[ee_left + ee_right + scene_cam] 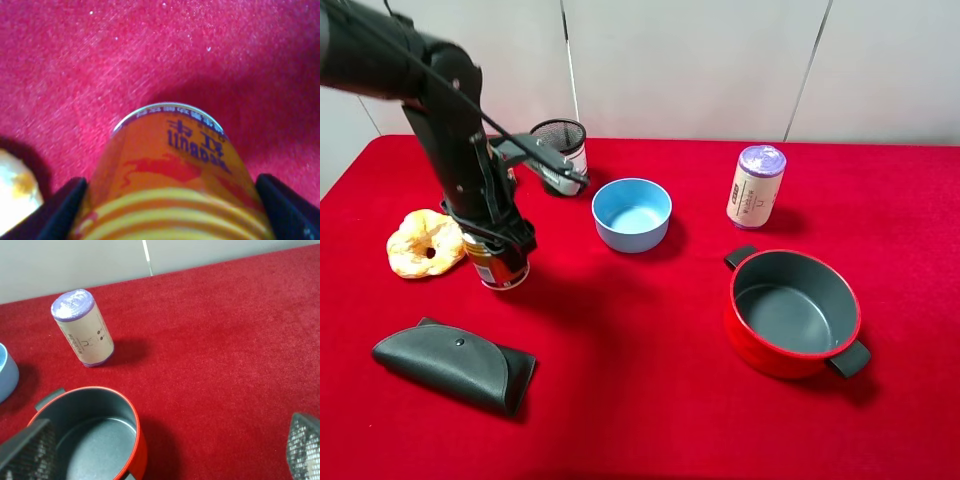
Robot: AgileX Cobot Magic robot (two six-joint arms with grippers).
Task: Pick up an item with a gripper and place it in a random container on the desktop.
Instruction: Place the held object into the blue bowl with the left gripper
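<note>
The left gripper (502, 245) has its black jaws closed on the sides of the small orange-red and gold drink can (170, 185), one on each flank. The right gripper (170, 440) is spread wide, with nothing between its mesh-patterned fingers (25, 455).

On the table draped in red cloth (650, 410), the red two-handled pot with a grey inside (765, 355) sits on the right. The flat black pouch (455, 365) lies front left. The round light blue bowl (620, 238) stands mid-table, well apart from the can. The pale ring-shaped pastry (425, 243) lies just beside the can, and the white roll with a purple top (755, 187) and the black mesh cup (560, 135) stand towards the back. The can is upright at the left of the cloth; I cannot tell whether it has left the surface.

The can is likely light, thin-walled and slick, so it could dent under a hard squeeze or slip under a weak one. A moderate grip across the mid-body suits it.

The high camera alone shows the can's path to the mesh cup. The left wrist view shows the jaws' contact and the label but no container. The right wrist view shows the pot, the roll and a sliver of the bowl, never the can.
</note>
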